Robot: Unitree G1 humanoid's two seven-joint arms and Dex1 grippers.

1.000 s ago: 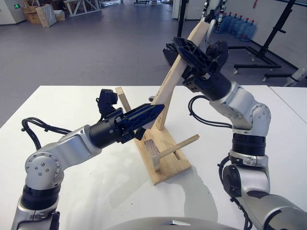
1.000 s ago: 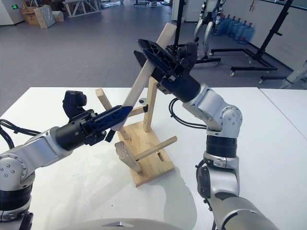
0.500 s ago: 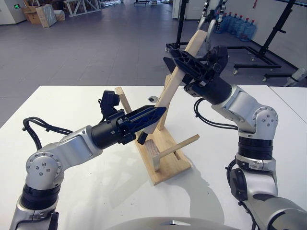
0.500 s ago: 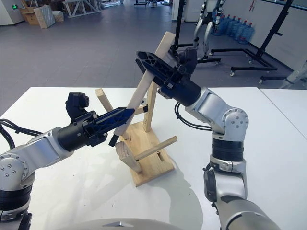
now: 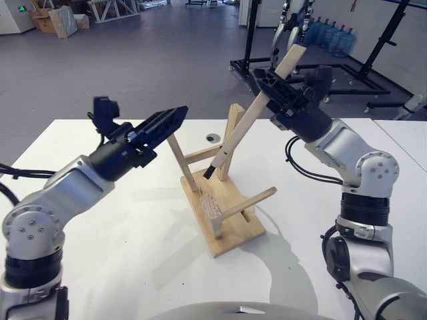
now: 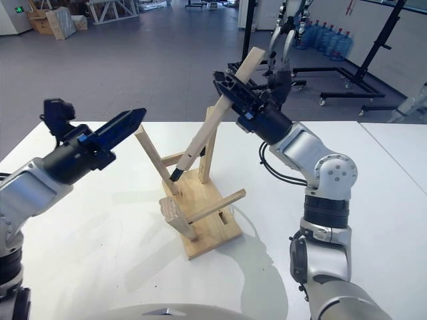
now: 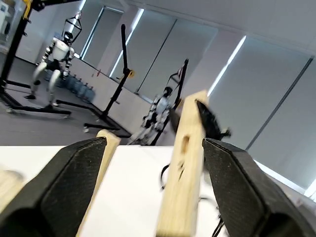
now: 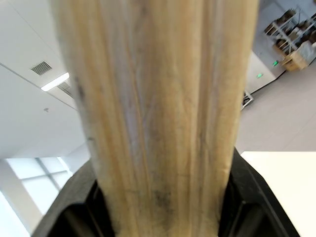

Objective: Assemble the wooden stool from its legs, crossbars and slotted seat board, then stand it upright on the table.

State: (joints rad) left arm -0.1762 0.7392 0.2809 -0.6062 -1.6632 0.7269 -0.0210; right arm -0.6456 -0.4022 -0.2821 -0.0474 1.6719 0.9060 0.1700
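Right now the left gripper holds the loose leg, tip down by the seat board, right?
No, the right gripper holds that leg, tip down by the seat board; the left gripper is open, empty. See left eye view.

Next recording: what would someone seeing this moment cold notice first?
The long leg slants steeply over the middle of the table, clamped near its top in the right tool. Its dark lower end is down by the standing legs on the seat board. The left tool is raised over the table's left side, open and empty, pointing at that cluster.
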